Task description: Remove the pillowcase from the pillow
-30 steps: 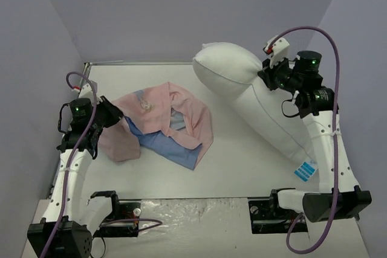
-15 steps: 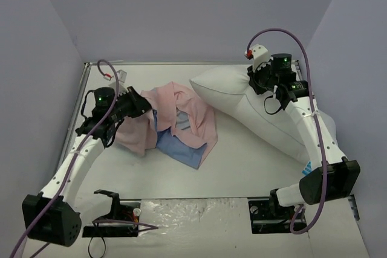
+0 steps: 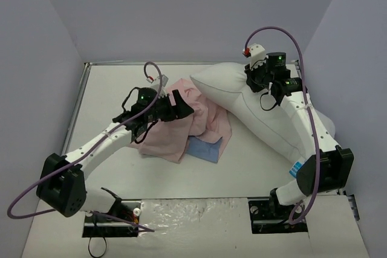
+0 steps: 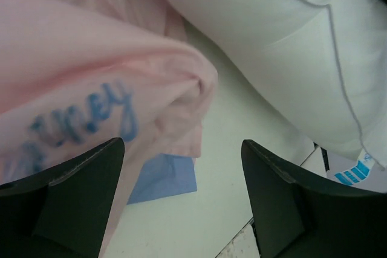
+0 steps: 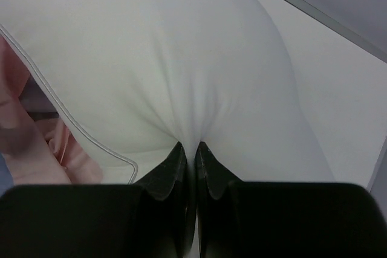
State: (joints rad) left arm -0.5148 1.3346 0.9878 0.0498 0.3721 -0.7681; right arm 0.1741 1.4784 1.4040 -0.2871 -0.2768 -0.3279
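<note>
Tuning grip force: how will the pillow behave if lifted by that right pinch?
Probably soft: the pillow puckers where the right gripper pinches it. Likely to sag, not lift flat, since only a small fold is held. Fabric may slip out.

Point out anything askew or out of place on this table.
The pillowcase lies in a crumpled heap, pink side up with a blue corner poking out, pressed against the pillow, which lies diagonally. The right claw pinches a pucker into the pillow's cover. Nothing looks torn or spilled.
</note>
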